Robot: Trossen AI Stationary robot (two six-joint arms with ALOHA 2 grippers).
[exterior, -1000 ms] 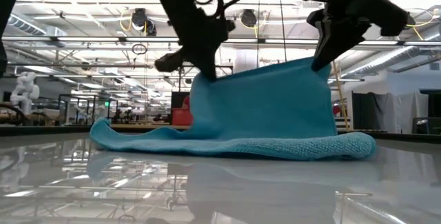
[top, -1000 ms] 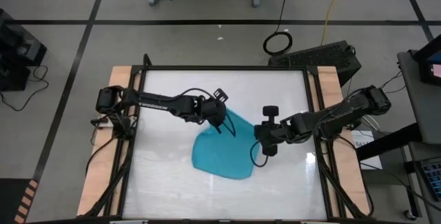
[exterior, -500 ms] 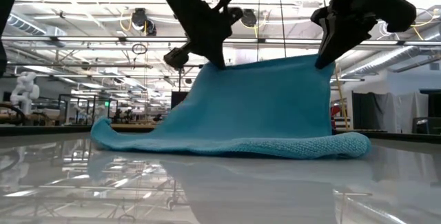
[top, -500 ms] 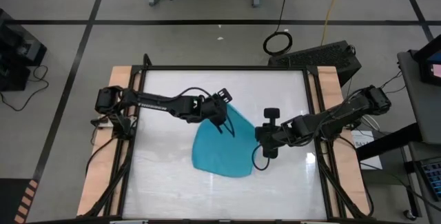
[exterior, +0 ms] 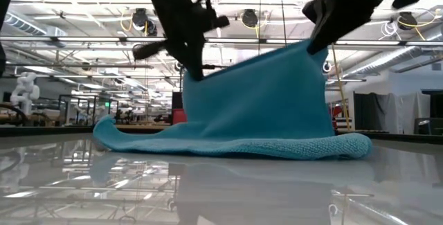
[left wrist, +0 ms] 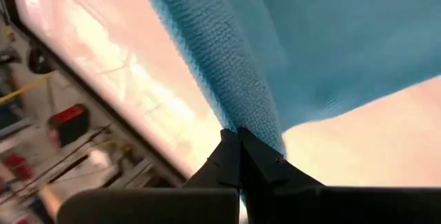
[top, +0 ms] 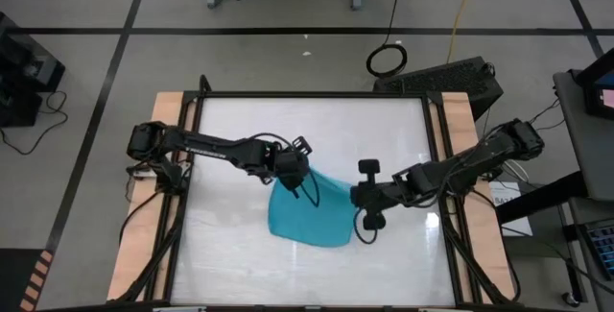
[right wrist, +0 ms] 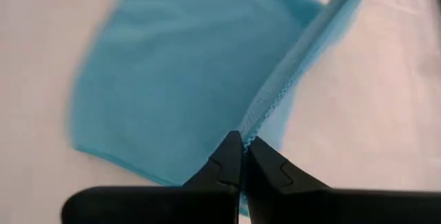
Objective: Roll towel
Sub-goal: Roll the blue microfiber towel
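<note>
The turquoise towel (top: 309, 214) lies with its near part flat on the white table, and its far edge is raised off the table between my two grippers. In the low view the towel (exterior: 263, 114) stands as a slanting sheet above a bunched lower edge (exterior: 235, 145) that rests on the table. My left gripper (top: 291, 174) is shut on the raised edge's left end. The right end is in my right gripper (top: 357, 195), also shut, and it sits higher in the low view. My left gripper pinches the towel's hemmed edge at its left corner (left wrist: 260, 129) between the two fingertips, slanting down from the table's left. The corner is lifted clear and the cloth hangs below it to the table. My right gripper pinches the hemmed edge at its right corner (right wrist: 253, 122) between its fingertips, slanting down from the table's right. The edge runs fairly taut from it to the other gripper, with the sheet hanging below.
The white tabletop (top: 240, 130) shows bare around the towel, framed by black rails and wooden side strips (top: 168, 110). Beyond the far edge on the floor are a cable coil (top: 387, 60) and a black case (top: 451, 77).
Both grippers have moved toward the table's near edge, staying shut and tipping, the left one also a little leftward. The towel's raised far edge has come with them over the part that stays on the table, so the towel covers less depth of table.
</note>
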